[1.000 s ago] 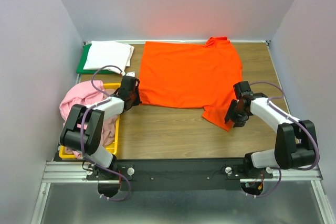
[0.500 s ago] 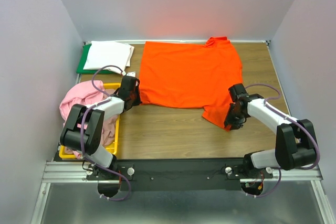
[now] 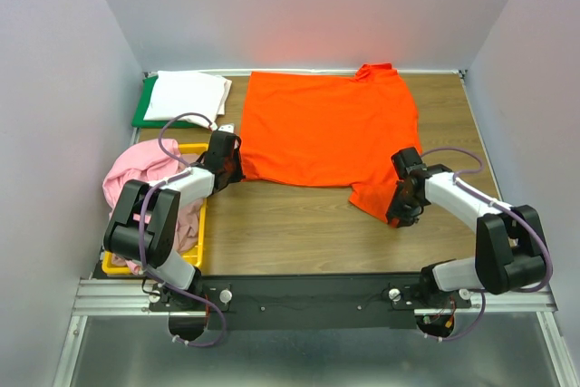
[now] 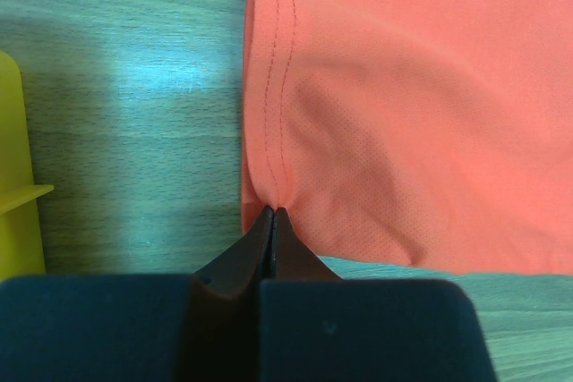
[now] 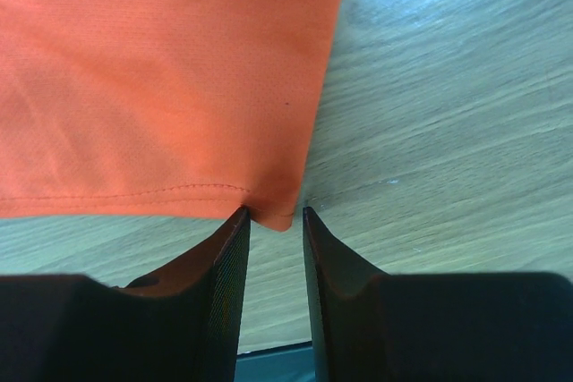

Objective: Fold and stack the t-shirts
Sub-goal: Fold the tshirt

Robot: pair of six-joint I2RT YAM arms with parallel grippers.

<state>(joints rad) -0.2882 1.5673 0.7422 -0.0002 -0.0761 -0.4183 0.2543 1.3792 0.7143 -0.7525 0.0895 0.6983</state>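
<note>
The bright orange t-shirt (image 3: 326, 129) lies spread flat on the wooden table. My left gripper (image 3: 237, 169) is at its near left corner, shut on the hem, and the cloth (image 4: 403, 114) puckers at the closed tips (image 4: 273, 210). My right gripper (image 3: 396, 215) is at the near corner of the right sleeve. Its jaws (image 5: 275, 214) stand apart, with the sleeve's corner (image 5: 152, 69) poking between the tips. A folded white t-shirt (image 3: 186, 95) rests at the back left. A light pink t-shirt (image 3: 136, 165) and a mauve-pink one (image 3: 186, 219) are bunched up at the left.
The white shirt lies on a flat green board (image 3: 143, 113). The pink shirts sit in a yellow bin (image 3: 118, 266) at the left edge, just beside the left arm. Grey walls close in the table on three sides.
My right gripper has slid a little left to the sleeve corner and its jaws have narrowed. The left gripper and the shirt have not moved.
</note>
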